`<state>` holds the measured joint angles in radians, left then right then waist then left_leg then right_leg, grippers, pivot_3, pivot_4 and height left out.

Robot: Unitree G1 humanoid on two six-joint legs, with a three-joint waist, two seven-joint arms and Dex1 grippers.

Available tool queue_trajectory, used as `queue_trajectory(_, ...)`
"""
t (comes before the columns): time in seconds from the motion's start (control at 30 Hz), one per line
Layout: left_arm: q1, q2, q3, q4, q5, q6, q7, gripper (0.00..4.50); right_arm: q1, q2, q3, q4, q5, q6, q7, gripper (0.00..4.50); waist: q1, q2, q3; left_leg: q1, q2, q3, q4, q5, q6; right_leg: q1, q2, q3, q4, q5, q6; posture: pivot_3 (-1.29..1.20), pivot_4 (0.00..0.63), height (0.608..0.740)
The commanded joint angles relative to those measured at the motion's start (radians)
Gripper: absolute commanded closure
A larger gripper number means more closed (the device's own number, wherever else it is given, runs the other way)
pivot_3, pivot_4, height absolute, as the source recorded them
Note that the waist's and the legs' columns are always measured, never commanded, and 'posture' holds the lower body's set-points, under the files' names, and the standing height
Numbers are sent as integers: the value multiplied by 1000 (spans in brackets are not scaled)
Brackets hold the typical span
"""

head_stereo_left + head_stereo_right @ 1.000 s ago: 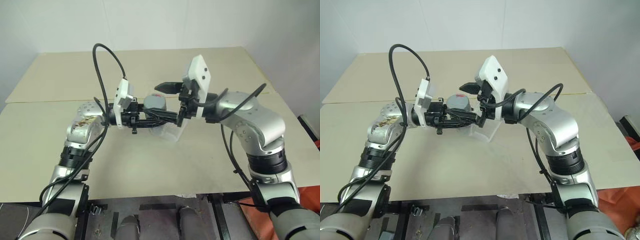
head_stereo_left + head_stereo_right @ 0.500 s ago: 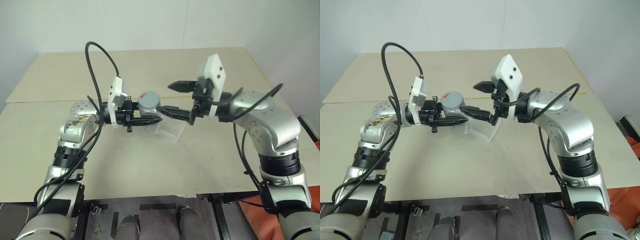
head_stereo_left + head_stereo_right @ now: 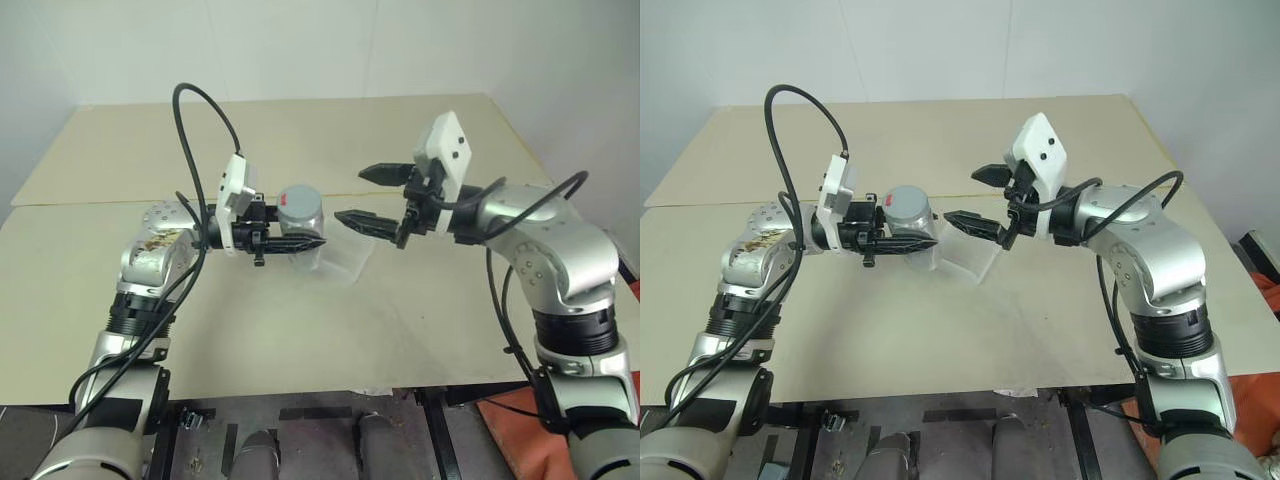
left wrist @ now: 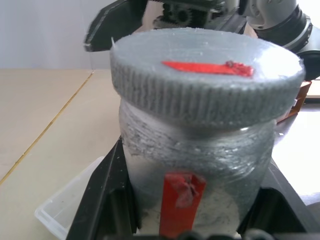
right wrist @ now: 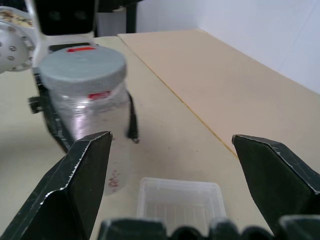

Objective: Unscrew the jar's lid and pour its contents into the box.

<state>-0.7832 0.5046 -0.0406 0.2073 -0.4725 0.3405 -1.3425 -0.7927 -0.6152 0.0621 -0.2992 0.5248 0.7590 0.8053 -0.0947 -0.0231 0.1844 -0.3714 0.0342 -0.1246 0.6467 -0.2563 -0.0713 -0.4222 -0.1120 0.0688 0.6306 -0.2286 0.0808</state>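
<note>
My left gripper (image 3: 300, 228) is shut on the jar (image 3: 301, 214), holding it upright above the table. The jar is clear with a red mark on its side (image 4: 183, 192). The grey lid (image 4: 205, 85), marked with a red strip, sits on top of it. The contents are inside. The clear plastic box (image 3: 341, 259) lies on the table just below and to the right of the jar. To the jar's right my right gripper (image 3: 352, 195) is open wide, its fingertips pointing at the lid and a short gap away. Nothing is between its fingers (image 5: 80, 185).
The beige tabletop (image 3: 400, 310) spreads around the box, with a seam (image 3: 90, 202) running across it behind the arms. A black cable (image 3: 200, 130) loops above my left wrist. A white wall stands behind the table's far edge.
My right gripper, whose fingers stood around the lid a second ago, has drawn back to the right, still open. The jar stays in my left gripper with its lid on.
</note>
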Motion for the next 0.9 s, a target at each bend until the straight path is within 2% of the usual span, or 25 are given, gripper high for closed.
queue_trajectory(0.03, -21, -12, 10, 3, 11, -35, 23, 2570, -7, -4, -60, -94, 75, 17, 12, 21, 0, 0, 0, 0, 0, 0, 0, 0, 0, 0, 0, 0, 0, 0, 0, 0, 150, 740)
queue_trajectory(0.17, -27, -22, 4, 22, 18, -47, 25, 2570, -20, 16, -51, -140, 115, 47, -16, 21, 0, 0, 0, 0, 0, 0, 0, 0, 0, 0, 0, 0, 0, 0, 0, 0, 150, 740)
queue_trajectory(0.53, -40, -34, -7, 32, 28, -60, 6, 2570, -109, 100, 57, -99, 61, 67, -84, 21, 0, 0, 0, 0, 0, 0, 0, 0, 0, 0, 0, 0, 0, 0, 0, 0, 150, 740)
queue_trajectory(0.9, -31, -22, 1, 12, 25, -51, 5, 2570, -124, 138, 92, -55, 27, 61, -91, 21, -1, 0, 0, 0, 0, 0, 0, 0, 0, 0, 0, 0, 1, 0, 0, 0, 150, 740)
